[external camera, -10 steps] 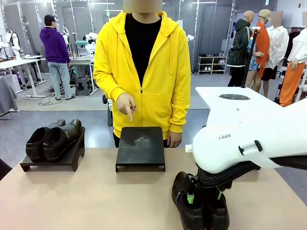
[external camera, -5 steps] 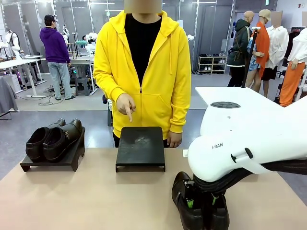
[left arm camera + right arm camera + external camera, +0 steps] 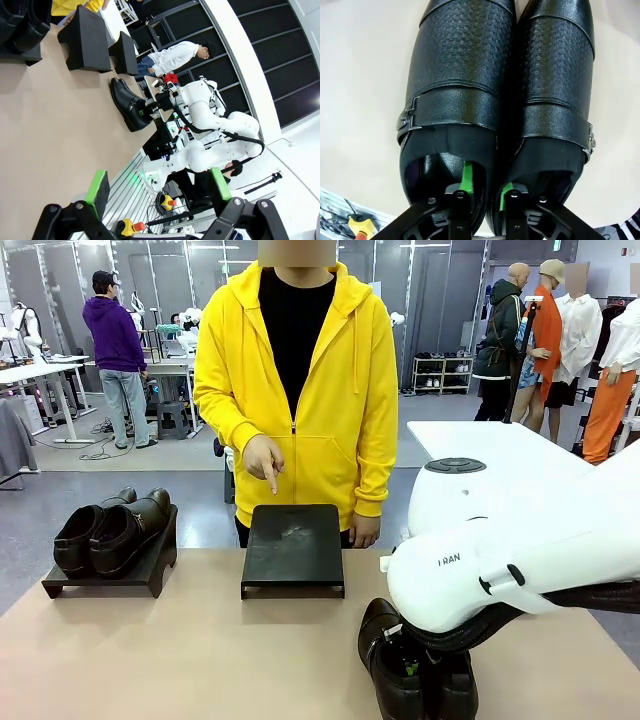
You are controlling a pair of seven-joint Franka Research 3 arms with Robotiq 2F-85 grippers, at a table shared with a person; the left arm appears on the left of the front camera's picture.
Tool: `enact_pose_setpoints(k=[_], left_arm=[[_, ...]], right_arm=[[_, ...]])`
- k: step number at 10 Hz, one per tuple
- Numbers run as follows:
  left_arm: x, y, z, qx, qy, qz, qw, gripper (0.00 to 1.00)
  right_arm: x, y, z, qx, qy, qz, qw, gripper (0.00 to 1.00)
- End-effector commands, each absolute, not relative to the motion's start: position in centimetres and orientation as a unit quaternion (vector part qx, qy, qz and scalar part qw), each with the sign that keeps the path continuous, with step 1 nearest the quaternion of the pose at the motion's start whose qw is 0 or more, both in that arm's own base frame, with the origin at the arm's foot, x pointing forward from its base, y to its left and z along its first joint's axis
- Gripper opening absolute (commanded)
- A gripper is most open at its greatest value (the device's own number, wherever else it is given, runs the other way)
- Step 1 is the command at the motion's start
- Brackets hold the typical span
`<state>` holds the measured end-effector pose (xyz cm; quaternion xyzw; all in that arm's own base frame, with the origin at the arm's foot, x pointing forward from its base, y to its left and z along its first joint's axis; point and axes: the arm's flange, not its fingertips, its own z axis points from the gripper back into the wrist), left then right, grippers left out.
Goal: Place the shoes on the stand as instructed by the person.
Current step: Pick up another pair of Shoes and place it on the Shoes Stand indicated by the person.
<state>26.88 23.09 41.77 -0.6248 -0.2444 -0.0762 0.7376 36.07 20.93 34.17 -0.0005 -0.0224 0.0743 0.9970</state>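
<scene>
My right claw (image 3: 486, 185) has a finger in each shoe of the glossy pair (image 3: 465, 100), lower right on the counter (image 3: 150, 660), pinched on their touching inner walls. That thin hold could let one shoe slip on lifting. The person's hand (image 3: 262, 458) points over the empty middle stand (image 3: 292, 545), in my path; the duller pair (image 3: 110, 530) fills the left stand (image 3: 150, 565). Left claw (image 3: 159, 187) gapes, empty.

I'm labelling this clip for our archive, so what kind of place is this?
Probably a robotics lab or test workshop: a white robot arm works at the table, an emergency-stop button sits near its edge, and workbenches with cables stand behind.
</scene>
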Motion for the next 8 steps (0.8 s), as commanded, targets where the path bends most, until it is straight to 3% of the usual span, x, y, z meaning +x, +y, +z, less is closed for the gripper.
enact_pose_setpoints(k=[1, 8], left_arm=[[26.4, 23.0, 42.1, -0.626, -0.241, -0.082, 0.737, 1.00], [26.4, 23.0, 42.1, -0.626, -0.241, -0.082, 0.737, 1.00]], right_arm=[[36.3, 22.2, 33.1, -0.015, -0.027, 0.051, 0.998, 0.00], [36.2, 20.8, 34.1, -0.004, -0.023, 0.057, 0.998, 0.00]])
